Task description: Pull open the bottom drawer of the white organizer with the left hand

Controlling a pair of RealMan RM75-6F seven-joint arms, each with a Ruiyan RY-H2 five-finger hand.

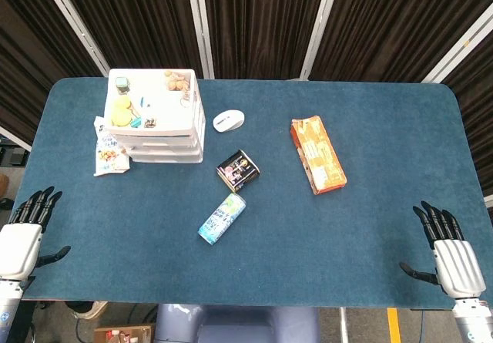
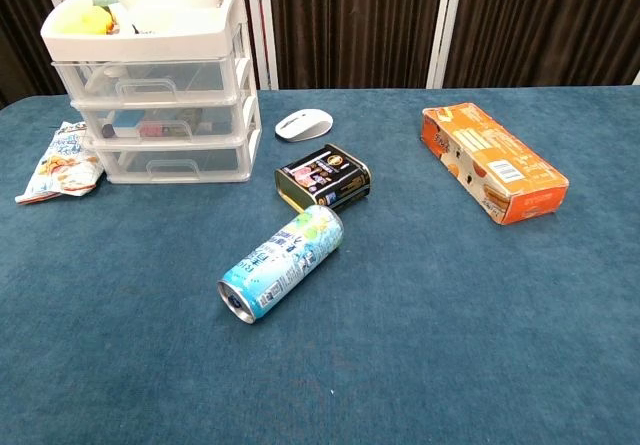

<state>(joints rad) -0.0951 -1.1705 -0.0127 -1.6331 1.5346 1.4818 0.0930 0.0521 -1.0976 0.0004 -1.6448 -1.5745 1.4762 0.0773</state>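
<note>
The white organizer [image 1: 157, 119] [image 2: 155, 85] stands at the table's far left, a stack of three clear drawers under an open top tray with small items. Its bottom drawer [image 2: 172, 162] is pushed in, its handle facing the front edge. My left hand [image 1: 25, 233] hovers at the front left corner of the table, open with fingers spread, well short of the organizer. At the front right corner my right hand [image 1: 447, 250] is also open and holds nothing. The chest view shows neither hand.
A snack bag [image 2: 60, 161] lies left of the organizer. A white mouse [image 1: 229, 119], a dark tin [image 1: 238, 170] and a tipped drink can [image 2: 282, 262] sit mid-table. An orange box [image 1: 317, 155] lies to the right.
</note>
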